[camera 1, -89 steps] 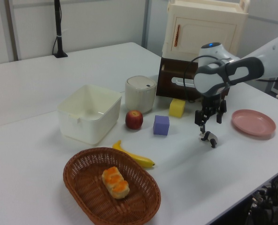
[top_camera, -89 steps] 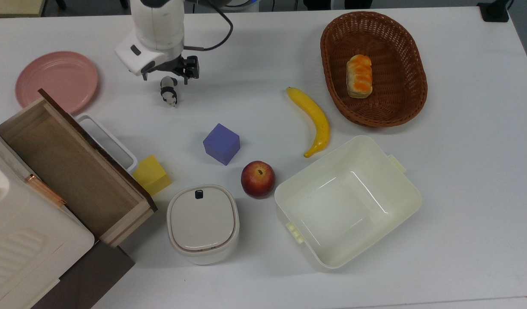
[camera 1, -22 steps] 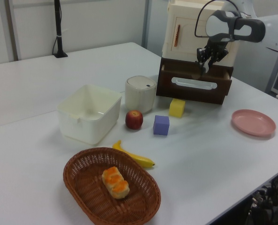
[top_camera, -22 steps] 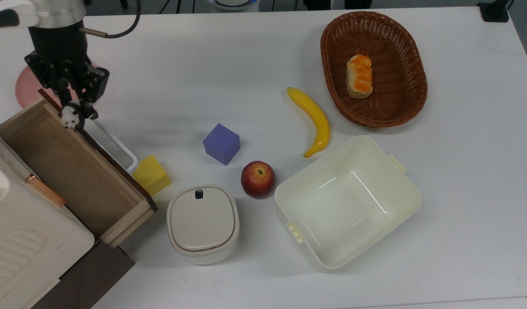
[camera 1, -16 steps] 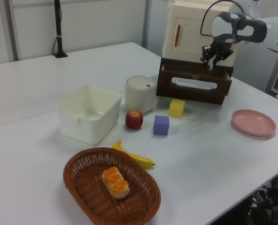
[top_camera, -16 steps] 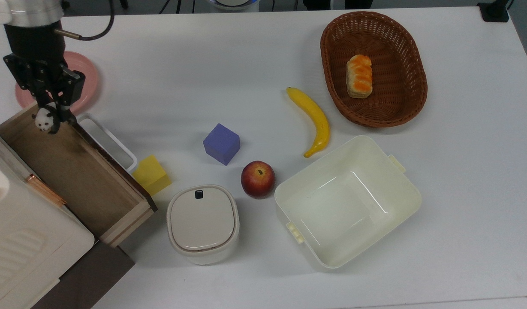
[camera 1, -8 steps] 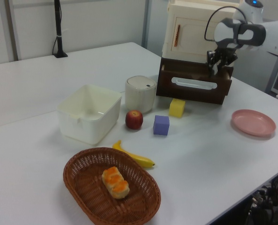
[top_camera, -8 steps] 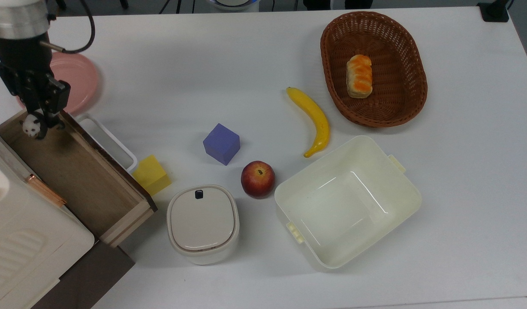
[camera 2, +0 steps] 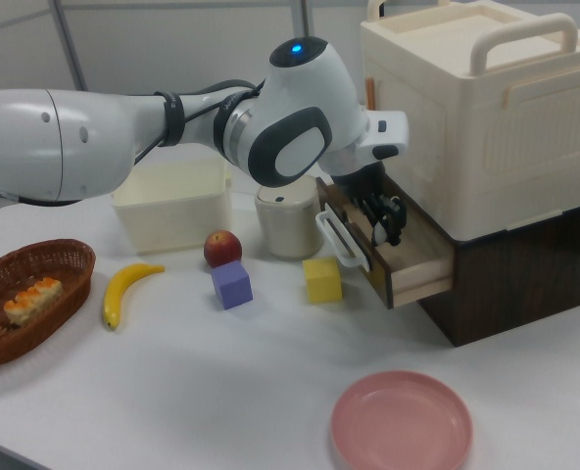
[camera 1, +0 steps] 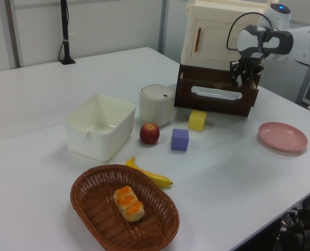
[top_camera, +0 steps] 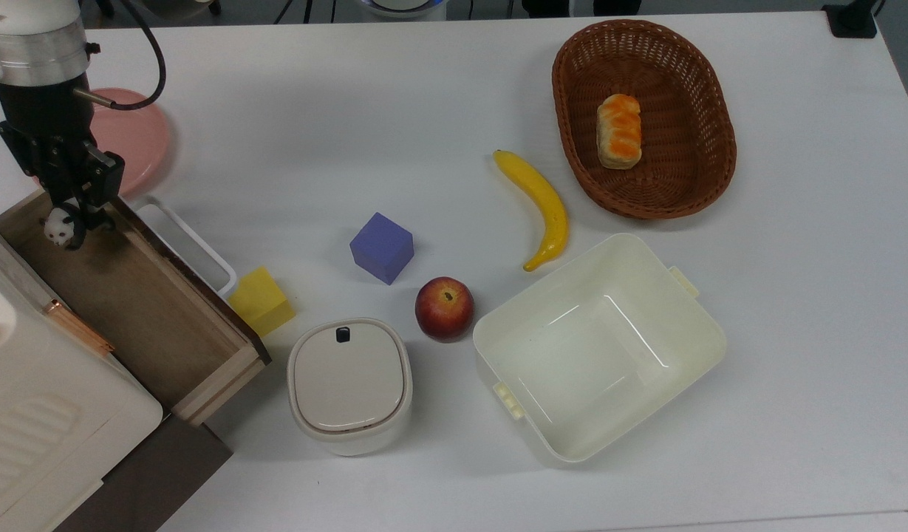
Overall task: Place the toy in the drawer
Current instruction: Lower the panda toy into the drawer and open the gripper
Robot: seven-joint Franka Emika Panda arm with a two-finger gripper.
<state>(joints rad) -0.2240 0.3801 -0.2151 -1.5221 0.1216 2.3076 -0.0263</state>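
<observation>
From my station, the biggest thing after the white bench is the cream-white cabinet, and I take the drawer pulled out of it as my landmark. In the top view the drawer stands open, a shallow light-wood tray with a dark brown front panel carrying a white handle.

The arm reaches over the drawer's far end, close to the pink plate. Its tool points down above the drawer's corner, opening around the toy, fingers letting go of its sides. I see the toy as a tiny black-and-white panda figurine, white face turned up, inside the drawer's outline; I cannot tell whether it touches the wooden floor.

In the right view the tool sits between the drawer's front panel and the cabinet face.
</observation>
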